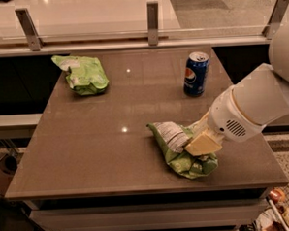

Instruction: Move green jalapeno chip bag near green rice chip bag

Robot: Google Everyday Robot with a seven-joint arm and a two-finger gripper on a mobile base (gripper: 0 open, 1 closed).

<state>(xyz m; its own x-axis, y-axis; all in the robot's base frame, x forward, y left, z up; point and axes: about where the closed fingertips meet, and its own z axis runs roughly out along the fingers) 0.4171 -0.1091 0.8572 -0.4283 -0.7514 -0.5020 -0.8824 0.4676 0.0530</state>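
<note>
Cream pincer [203, 144] on olive-green jalapeno bag [174, 147], lime rice bag [84, 74], blue can [196, 74]

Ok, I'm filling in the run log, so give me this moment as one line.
tool: on green jalapeno chip bag, table front right | green rice chip bag: back left, not yet near | Pepsi can: upright, back right

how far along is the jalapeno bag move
Done: the gripper sits on the green jalapeno chip bag, near right. In hand: getting hold of it; it lies on the table. Left: carrying it to the green rice chip bag, far left.
</note>
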